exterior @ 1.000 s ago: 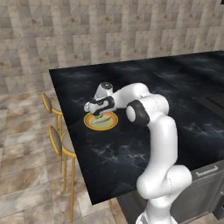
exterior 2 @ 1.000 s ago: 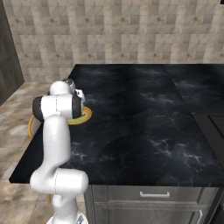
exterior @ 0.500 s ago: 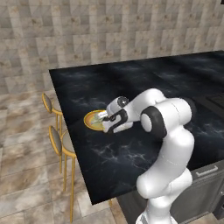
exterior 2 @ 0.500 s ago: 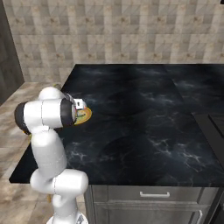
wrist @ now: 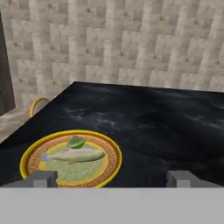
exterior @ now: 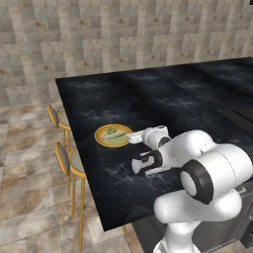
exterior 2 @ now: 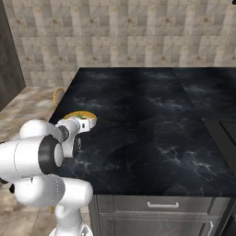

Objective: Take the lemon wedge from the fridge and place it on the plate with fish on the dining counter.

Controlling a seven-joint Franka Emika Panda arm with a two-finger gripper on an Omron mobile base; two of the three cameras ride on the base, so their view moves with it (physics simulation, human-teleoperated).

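The lemon wedge [wrist: 76,141] lies on the plate with fish [wrist: 30,155], touching the fish [wrist: 74,155], near the black counter's [wrist: 148,127] left edge. My claw [wrist: 111,179] hovers just beside the plate, fingers wide apart, holding nothing.

The dining counter [exterior: 163,104] is a broad black slab with faint white veins, running back toward the tiled wall. Near its stool-side edge rests the plate with fish [wrist: 70,158], flat on the dark top, round and yellow with a patterned golden rim, with bare marble all around it.
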